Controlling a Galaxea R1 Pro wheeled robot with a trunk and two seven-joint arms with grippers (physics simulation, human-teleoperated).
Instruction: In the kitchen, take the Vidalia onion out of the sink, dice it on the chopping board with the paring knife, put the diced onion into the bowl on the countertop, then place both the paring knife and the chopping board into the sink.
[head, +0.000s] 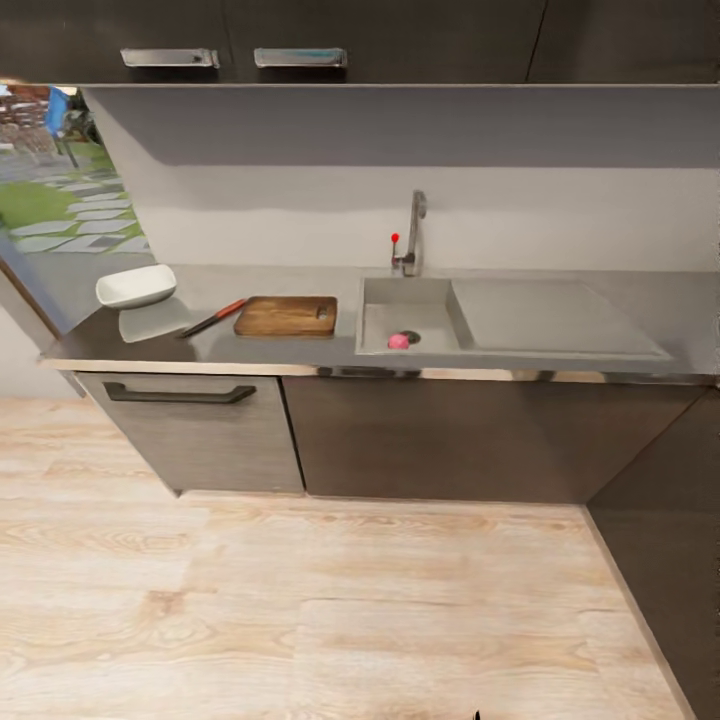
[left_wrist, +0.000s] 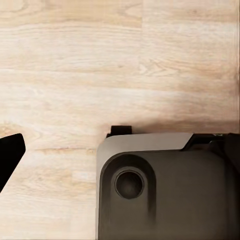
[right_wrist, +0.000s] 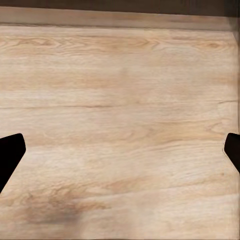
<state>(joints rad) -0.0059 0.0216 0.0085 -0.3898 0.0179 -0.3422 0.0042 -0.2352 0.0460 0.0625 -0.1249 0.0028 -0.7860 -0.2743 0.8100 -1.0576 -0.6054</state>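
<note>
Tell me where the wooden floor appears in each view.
Head view: the wooden floor lies before the dark cabinets.
Left wrist view: it spreads behind the robot's grey body.
Right wrist view: it runs up to the cabinets' dark foot.
Shared landmark: the cabinets, in head and right wrist views.

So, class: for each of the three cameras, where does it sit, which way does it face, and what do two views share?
Head: high on the robot, facing forward and down at countertop, sink, chopping board.
Left wrist: on the left arm, facing down at floor; robot base shows.
Right wrist: facing down at floor; fingertips show.
Shared: wooden floor.
</note>
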